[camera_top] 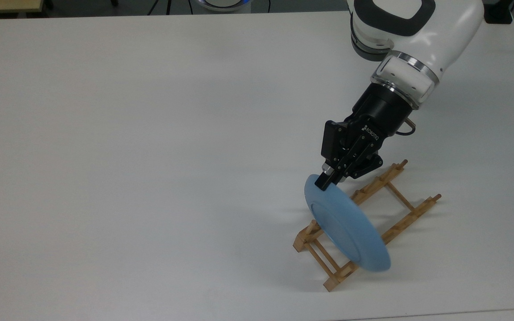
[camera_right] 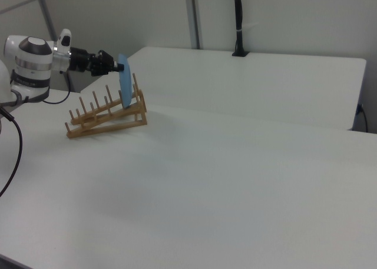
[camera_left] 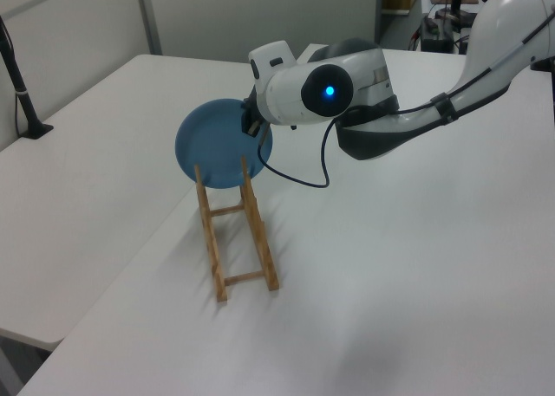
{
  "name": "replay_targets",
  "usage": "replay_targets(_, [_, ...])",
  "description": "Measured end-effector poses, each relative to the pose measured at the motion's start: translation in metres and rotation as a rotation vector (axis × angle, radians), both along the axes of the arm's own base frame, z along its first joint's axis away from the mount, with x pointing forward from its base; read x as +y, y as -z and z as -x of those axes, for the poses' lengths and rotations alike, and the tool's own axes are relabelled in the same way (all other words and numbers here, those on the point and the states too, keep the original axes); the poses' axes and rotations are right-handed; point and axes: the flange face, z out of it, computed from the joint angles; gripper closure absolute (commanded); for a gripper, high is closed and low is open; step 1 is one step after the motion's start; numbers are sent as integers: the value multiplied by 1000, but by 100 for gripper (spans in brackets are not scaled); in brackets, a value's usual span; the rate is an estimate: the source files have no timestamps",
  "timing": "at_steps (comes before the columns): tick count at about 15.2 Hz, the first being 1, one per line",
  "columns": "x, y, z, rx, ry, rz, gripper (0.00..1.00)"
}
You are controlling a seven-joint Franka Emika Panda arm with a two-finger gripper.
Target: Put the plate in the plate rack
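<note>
The top view looks down on the counter [camera_top: 150, 133] from high up. The left view and right view look across it from two sides roughly at right angles, sharing the plate rack [camera_left: 234, 240].
</note>
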Motion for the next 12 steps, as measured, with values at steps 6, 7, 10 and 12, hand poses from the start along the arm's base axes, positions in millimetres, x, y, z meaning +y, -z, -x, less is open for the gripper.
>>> replay_targets(6, [1,-4,0,-37,20,-42,53])
replay_targets(7, [2,-7,0,-50,21,-55,53])
replay_targets(10, [10,-20,3,-97,21,-117,48])
replay_targets(12, [17,-30,10,-103,27,-191,45])
